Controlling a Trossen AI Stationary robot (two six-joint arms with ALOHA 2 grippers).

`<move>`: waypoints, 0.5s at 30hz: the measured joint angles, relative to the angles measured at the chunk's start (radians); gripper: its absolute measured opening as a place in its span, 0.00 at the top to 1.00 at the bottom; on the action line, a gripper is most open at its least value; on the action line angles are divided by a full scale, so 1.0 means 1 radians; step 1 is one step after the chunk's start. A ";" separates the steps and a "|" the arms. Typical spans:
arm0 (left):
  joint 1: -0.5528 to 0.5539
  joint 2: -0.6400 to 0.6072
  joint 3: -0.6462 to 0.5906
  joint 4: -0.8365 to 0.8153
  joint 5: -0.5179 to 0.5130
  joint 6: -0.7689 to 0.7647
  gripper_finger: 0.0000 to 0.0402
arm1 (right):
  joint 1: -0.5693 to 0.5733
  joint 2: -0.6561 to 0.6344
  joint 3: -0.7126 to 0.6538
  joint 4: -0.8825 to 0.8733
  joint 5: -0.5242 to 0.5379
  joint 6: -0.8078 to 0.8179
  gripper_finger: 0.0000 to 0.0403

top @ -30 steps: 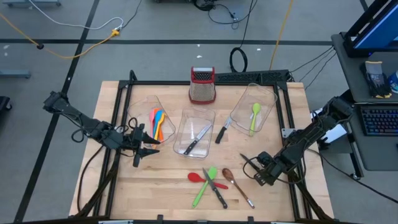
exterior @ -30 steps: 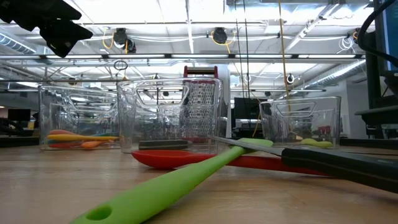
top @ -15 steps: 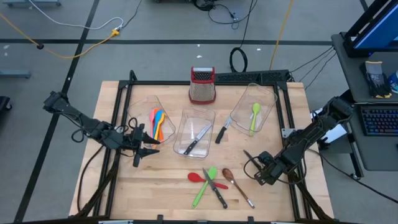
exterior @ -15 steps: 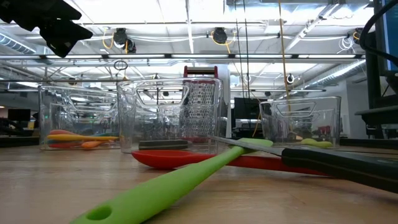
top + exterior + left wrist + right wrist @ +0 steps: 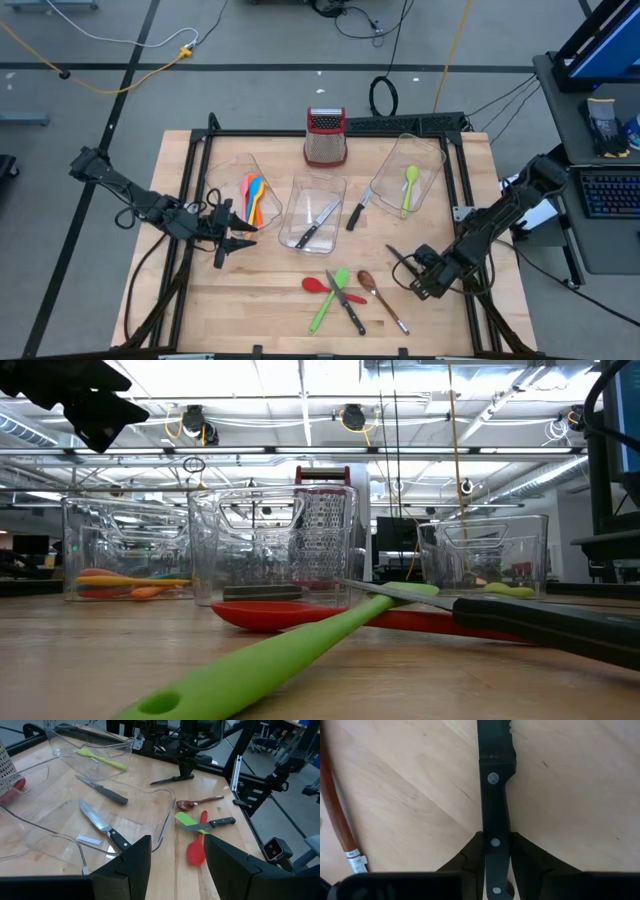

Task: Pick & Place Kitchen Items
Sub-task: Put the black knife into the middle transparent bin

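My right gripper [image 5: 413, 268] is at the table's near right, shut on a black-handled knife [image 5: 170, 780]. To its left on the wood lie a brown spoon [image 5: 380, 298], a red spoon [image 5: 318, 285], a green spatula [image 5: 328, 300] and another black-handled knife [image 5: 348, 305], which lies across the spatula. My left gripper [image 5: 232, 240] is open and empty, near the left bin [image 5: 232, 170] that holds coloured spoons [image 5: 255, 195]. The middle bin [image 5: 338, 185] holds a knife [image 5: 317, 225]. The right bin [image 5: 432, 160] holds a green spatula [image 5: 410, 190]. My right gripper pinches the knife's riveted black handle [image 5: 492, 827] between its two fingers [image 5: 472, 852], which come from above and point down. The knife lies level, its blade [image 5: 162, 781] pointing away toward the table's left. Whether it is clear of the wood I cannot tell.
A red-topped metal grater [image 5: 325, 135] stands at the far edge behind the bins. One more black-handled knife [image 5: 355, 212] lies on the wood between the middle and right bins. A black frame [image 5: 462, 215] runs along the table's sides. Bare wood lies at the near left [image 5: 200, 310].
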 joint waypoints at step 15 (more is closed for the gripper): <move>0.000 0.000 0.000 0.046 0.001 -0.005 0.54 | -0.005 -0.108 -0.005 0.220 0.263 -0.140 0.85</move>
